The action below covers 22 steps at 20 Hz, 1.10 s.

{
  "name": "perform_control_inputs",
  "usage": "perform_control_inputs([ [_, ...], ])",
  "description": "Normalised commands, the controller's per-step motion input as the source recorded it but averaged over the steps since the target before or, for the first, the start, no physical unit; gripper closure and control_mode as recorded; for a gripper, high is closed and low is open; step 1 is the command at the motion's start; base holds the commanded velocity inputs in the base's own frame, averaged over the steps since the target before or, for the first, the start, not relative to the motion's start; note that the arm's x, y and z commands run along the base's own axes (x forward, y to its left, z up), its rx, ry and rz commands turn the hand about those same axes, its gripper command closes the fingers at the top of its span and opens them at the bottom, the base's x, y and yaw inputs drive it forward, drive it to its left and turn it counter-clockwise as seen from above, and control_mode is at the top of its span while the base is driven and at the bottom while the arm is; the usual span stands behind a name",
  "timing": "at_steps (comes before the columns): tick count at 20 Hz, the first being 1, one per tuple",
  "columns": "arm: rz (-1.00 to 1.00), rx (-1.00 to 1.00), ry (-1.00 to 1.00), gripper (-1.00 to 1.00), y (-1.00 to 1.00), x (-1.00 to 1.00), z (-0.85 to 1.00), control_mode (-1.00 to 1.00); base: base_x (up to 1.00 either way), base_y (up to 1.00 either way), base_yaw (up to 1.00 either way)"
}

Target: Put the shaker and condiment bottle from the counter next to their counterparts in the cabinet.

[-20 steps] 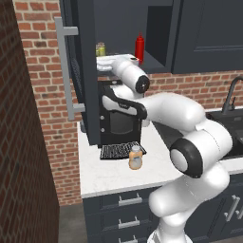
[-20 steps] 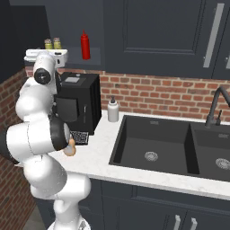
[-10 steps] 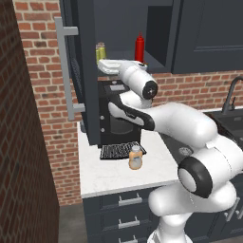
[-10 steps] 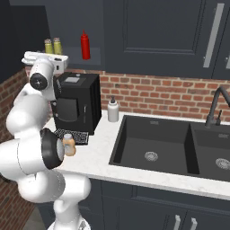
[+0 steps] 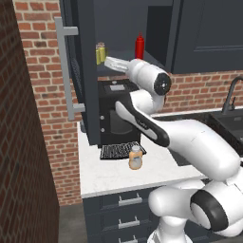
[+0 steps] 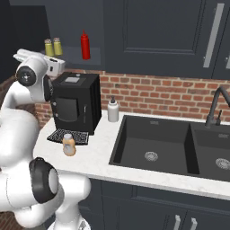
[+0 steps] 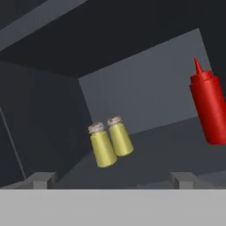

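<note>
Two yellow grey-capped shakers stand side by side on the cabinet shelf point(image 7: 167, 145), the nearer one point(image 7: 102, 151) touching the farther one point(image 7: 119, 137); I cannot tell which is the counter's shaker. They show as shakers point(image 5: 100, 53) and as a pair point(image 6: 52, 46) from the base. The red squeeze bottle point(image 7: 208, 108) point(image 5: 139, 46) point(image 6: 85, 45) stands to their right. My gripper point(image 7: 112, 181) point(image 5: 109, 61) hangs open and empty just in front of the shelf. The peach-orange condiment bottle point(image 5: 135, 157) point(image 6: 68, 144) stands upright on the counter point(image 5: 118, 178).
The cabinet door point(image 5: 83, 71) hangs open at the left with its bar handle point(image 5: 66, 71). A black coffee machine point(image 5: 116, 116) point(image 6: 76, 105) stands under the cabinet. A white soap dispenser point(image 6: 112, 110) and a dark sink point(image 6: 152, 143) lie to the right.
The arm's lower links have swung and the hand has drawn back a little from the shelf. The gripper stays open. The shakers and bottles have not moved.
</note>
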Motion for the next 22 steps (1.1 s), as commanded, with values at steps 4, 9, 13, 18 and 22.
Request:
perform_control_inputs([
  [4,-0.07,0.11,0.00,-1.00,-0.58,-0.95,0.00,-1.00,0.00,0.00,0.00],
  [9,-0.08,0.07,0.00,-1.00,-0.54,-0.99,-0.14,-1.00,0.00,0.00,0.00],
  [13,-0.07,0.04,0.04,-1.00,-0.38,-0.86,-0.09,-1.00,0.00,0.00,0.00],
  [18,-0.05,0.06,0.13,-1.00,-0.37,-0.78,-0.01,-1.00,0.00,0.00,0.00],
  [22,-0.03,0.04,0.20,-1.00,-0.23,-0.52,-0.03,-1.00,0.00,0.00,0.00],
])
